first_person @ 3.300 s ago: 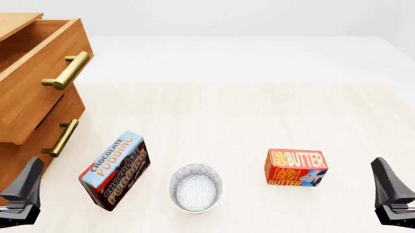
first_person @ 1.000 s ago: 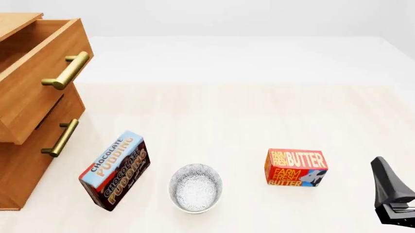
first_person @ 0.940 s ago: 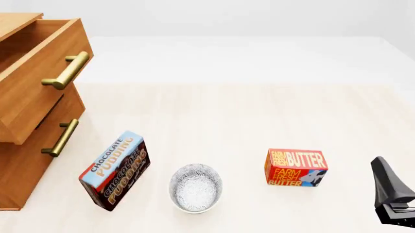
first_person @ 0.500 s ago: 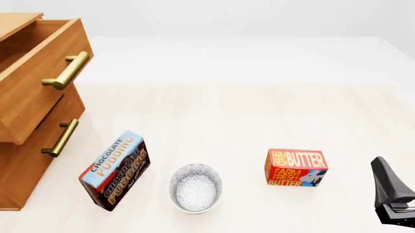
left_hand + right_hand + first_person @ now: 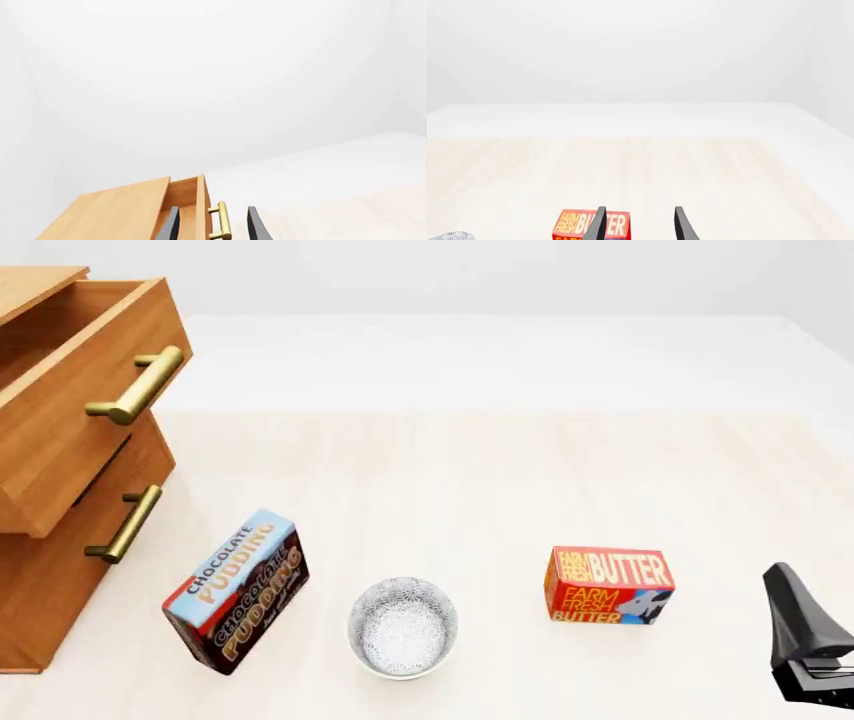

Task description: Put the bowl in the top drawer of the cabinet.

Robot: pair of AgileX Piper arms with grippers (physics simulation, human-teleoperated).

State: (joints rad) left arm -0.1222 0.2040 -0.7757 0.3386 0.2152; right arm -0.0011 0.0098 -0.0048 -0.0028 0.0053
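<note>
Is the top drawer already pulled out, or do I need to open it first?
Open: the upper brown wooden drawer juts forward past the lower drawer, its cavity exposed from above. The contents are hidden.

The cabinet (image 5: pixel 60 455) is set at the far left of the table (image 5: pixel 507 480), with the top drawer (image 5: pixel 80 390) pulled out. The bowl (image 5: pixel 402 627) is placed between the pudding box (image 5: pixel 236 590) on its left and the butter box (image 5: pixel 609 586) on its right.

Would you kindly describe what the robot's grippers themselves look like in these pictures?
Both grippers are dark grey to black. The left gripper and the right gripper each show two slim, flat, blade-like fingers tapering toward their tips. In the front view the right gripper is a dark wedge above a blocky base. No cables or markings are visible.
</note>
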